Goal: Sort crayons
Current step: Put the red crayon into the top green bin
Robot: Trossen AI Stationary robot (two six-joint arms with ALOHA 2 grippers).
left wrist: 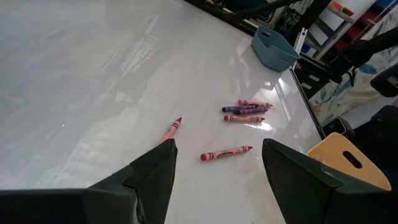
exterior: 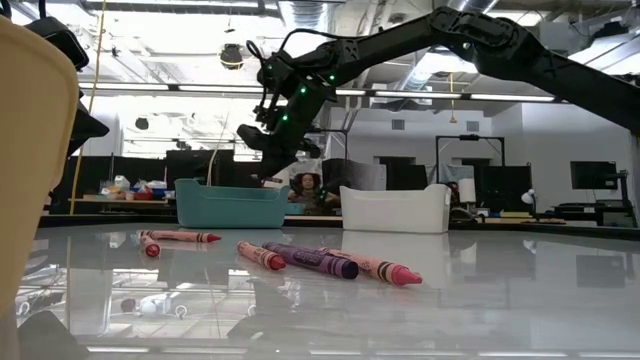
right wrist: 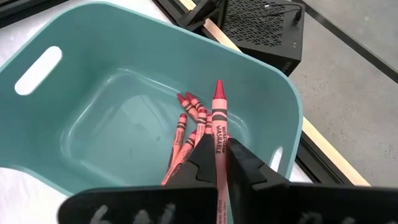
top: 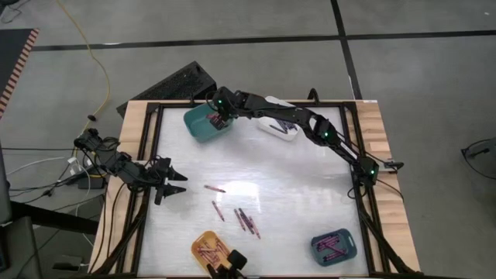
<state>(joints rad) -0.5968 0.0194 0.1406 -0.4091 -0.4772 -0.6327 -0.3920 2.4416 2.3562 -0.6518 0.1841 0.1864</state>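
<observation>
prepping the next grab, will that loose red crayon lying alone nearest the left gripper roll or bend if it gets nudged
The red crayon is a thin round stick lying flat on the glossy white table, so a sideways nudge would probably roll it. It looks straight and stiff, so bending seems unlikely. The left gripper stands open near it.

Floor: grey concrete slabs split by dark seams.
Ceiling: exposed ducts, bright strip lights.
Far wall: pale, with dark monitors before it.
Yellow cable: trailing across the floor.
</observation>
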